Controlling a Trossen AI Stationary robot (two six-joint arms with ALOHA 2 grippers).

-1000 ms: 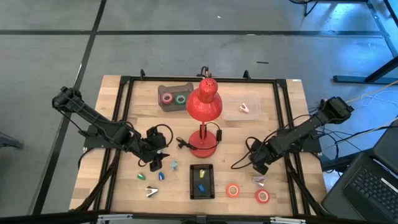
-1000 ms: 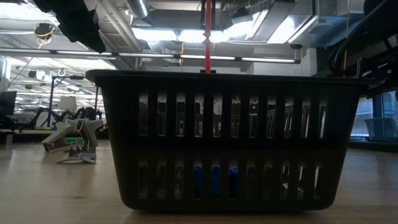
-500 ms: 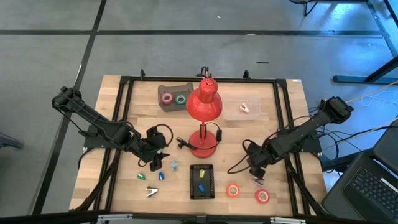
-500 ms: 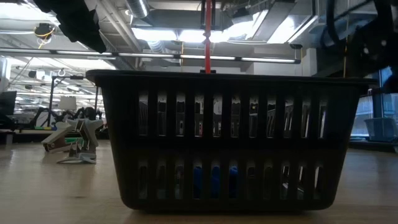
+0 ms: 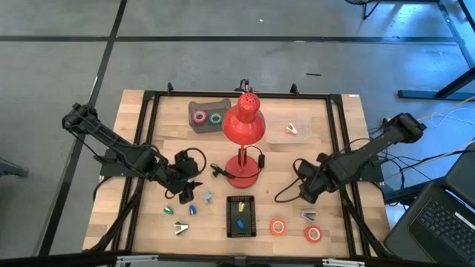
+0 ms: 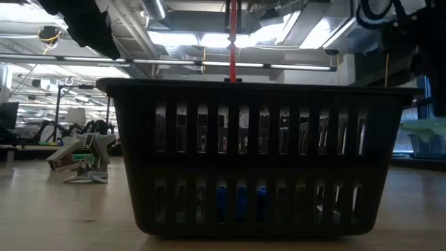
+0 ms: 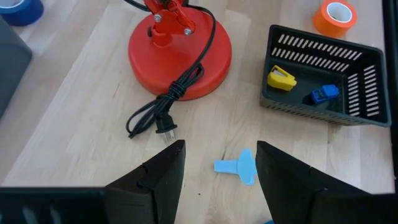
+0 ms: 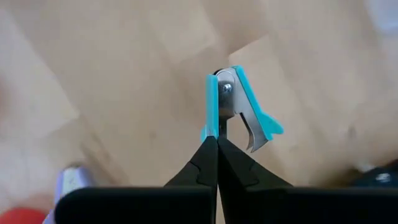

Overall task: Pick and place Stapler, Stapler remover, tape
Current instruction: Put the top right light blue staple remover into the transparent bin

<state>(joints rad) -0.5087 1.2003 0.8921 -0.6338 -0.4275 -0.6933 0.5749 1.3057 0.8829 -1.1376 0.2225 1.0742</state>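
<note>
Your wooden desk (image 5: 148,133) is carrying everything, and the red lamp (image 5: 243,126) standing near its middle is your landmark. Behind the lamp on its left, a grey bin (image 5: 208,115) is holding a pink tape roll (image 5: 199,116) and a green tape roll (image 5: 216,117); behind the lamp on its right, a clear tray (image 5: 289,127) is holding a small pale item. In front of the lamp base, a black slotted basket (image 5: 240,216) is holding a yellow piece and a blue piece, as your left wrist view is also showing. Your left hand (image 7: 221,163) is sitting left of the lamp base with its fingers spread and gripping nothing, a light blue piece (image 7: 239,167) lying on the desk between them. Your right hand (image 8: 217,140) is hanging right of the lamp base, pinched shut on nothing, the teal stapler remover (image 8: 239,109) lying on the wood beyond its fingertips. In front of the lamp and to its right, an orange tape roll (image 5: 278,227) and a red tape roll (image 5: 312,234) are lying close together near the desk's front edge, with a small silver item (image 5: 309,215) just behind the red one. Left of the basket, another silver item (image 5: 180,228) and small green and blue pieces are resting on the wood.
</note>
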